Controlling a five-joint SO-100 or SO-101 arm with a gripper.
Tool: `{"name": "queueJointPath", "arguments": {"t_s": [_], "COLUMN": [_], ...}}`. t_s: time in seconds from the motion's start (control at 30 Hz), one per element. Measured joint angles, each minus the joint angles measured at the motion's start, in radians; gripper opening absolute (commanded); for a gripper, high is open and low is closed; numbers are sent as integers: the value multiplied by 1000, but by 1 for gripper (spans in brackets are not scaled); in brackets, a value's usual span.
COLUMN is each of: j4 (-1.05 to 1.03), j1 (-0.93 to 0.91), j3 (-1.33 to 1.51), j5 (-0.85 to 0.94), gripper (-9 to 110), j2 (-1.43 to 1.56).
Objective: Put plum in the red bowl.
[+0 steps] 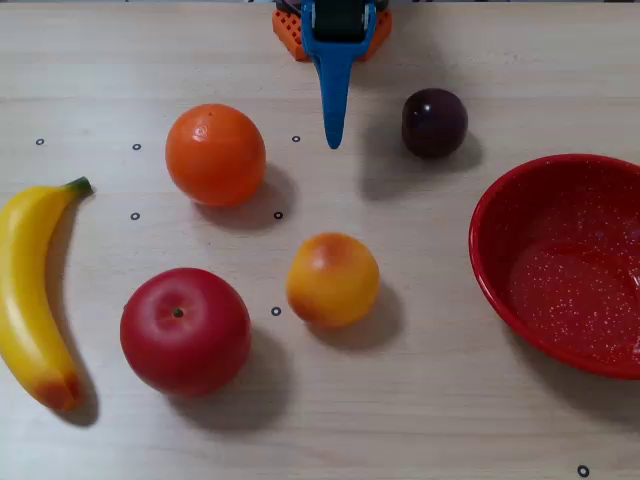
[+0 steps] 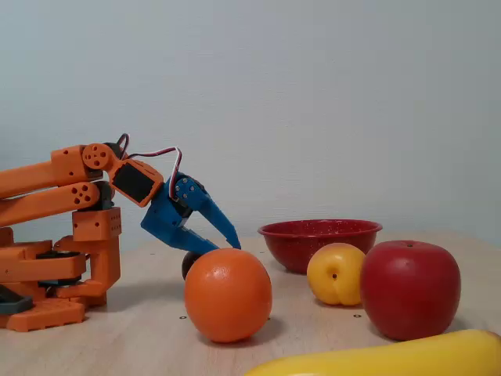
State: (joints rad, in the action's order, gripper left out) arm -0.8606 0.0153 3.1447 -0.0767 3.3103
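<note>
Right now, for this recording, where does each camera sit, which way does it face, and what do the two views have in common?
Overhead view: mounted above the table, looking straight down on the fruit; only the blue claw and a bit of orange arm enter from the top edge.
Fixed view: low at table level on the banana side, facing across the table towards the wall; the orange arm and claw show at left.
Shared: the claw, orange, apple, peach, banana, red bowl. The plum is mostly hidden behind the orange in the fixed view.

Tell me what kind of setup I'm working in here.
Likely a tabletop practice rig, not a kitchen: a pale wood table with small ring markers, glossy, toy-like fruit such as the banana and apple, and a blank wall behind.
</note>
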Motion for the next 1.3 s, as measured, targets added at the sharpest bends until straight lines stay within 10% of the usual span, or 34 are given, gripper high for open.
{"name": "queueJointPath", "arguments": {"t_s": [1.3], "j4": [0], "j1": [-12], "j3": [-91], "j5": [26], "gripper": [0], "j2": [-143]}}
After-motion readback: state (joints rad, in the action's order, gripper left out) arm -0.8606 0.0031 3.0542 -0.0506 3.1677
